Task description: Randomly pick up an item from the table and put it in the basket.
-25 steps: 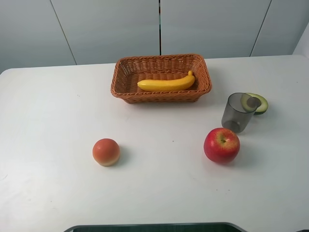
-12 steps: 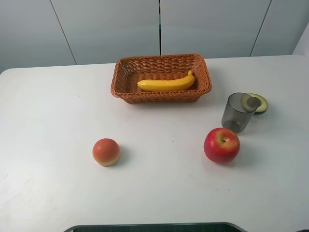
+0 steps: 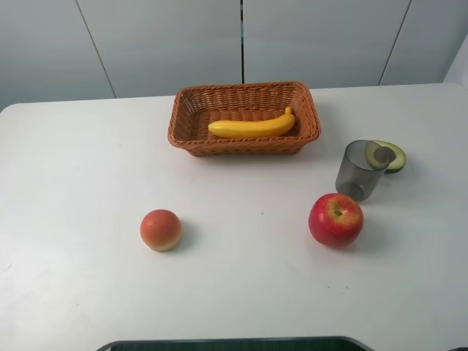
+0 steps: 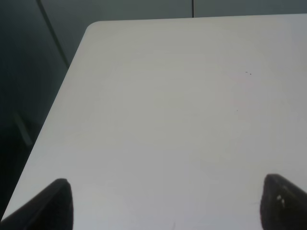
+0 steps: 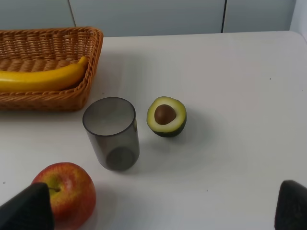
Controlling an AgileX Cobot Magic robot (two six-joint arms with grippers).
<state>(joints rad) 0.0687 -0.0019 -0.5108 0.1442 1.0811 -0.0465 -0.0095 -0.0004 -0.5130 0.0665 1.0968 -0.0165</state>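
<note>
- The table (image 3: 80,161) is seen as a plain white top filling most of the exterior high view; its near edge is cut off by a dark strip at the bottom of that view.
- The basket (image 3: 189,117) is set at the far middle of the table; in the right wrist view only one end of it (image 5: 93,48) is shown, the rest being cut off.
- The banana (image 3: 251,126) is laid lengthwise inside the basket, on its floor, with the stem end raised toward the right wall; part of it (image 5: 43,79) is hidden behind the basket wall in the right wrist view.
- The red apple (image 3: 336,219) is placed near the front right, just beside the grey cup (image 3: 360,170).
- A halved avocado (image 3: 391,155) is partly hidden behind the cup.
- A round orange-pink fruit (image 3: 161,229) is set well apart on the left.
- The left gripper (image 4: 165,203) is shown only as two dark fingertips, spread wide over bare table, nothing between them.
- The right gripper (image 5: 163,208) is likewise spread wide, its fingertips cut off at the frame corners; neither gripper is visible in the exterior high view.
</note>
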